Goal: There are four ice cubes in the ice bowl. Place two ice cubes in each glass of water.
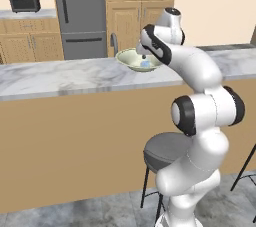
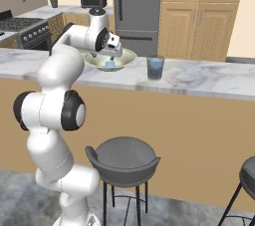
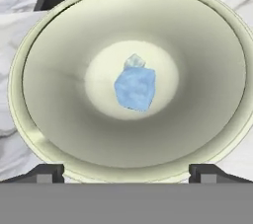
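The ice bowl [image 3: 44, 134] is wide, shallow and pale yellowish-green, and it stands on the marble counter [image 1: 60, 78]. At its centre lie ice cubes [image 3: 135, 87]: a pale blue block with a smaller whitish one touching its far side. My gripper [image 3: 128, 172] hangs open directly above the ice bowl [image 2: 124, 60], with its fingertips [image 3: 48, 172] spread wide over the near rim and nothing between them. In the right base view my gripper [image 2: 112, 56] points down into the bowl. One glass of water [image 2: 155, 67] stands just right of the bowl, with blue water inside.
A grey stool [image 2: 123, 158] stands in front of the counter below the bowl. Another stool [image 2: 248, 175] is at the right edge. A faucet [image 1: 114, 43] rises behind the bowl. Fridge [image 1: 80, 11], cabinets and a stove [image 2: 17, 26] line the back.
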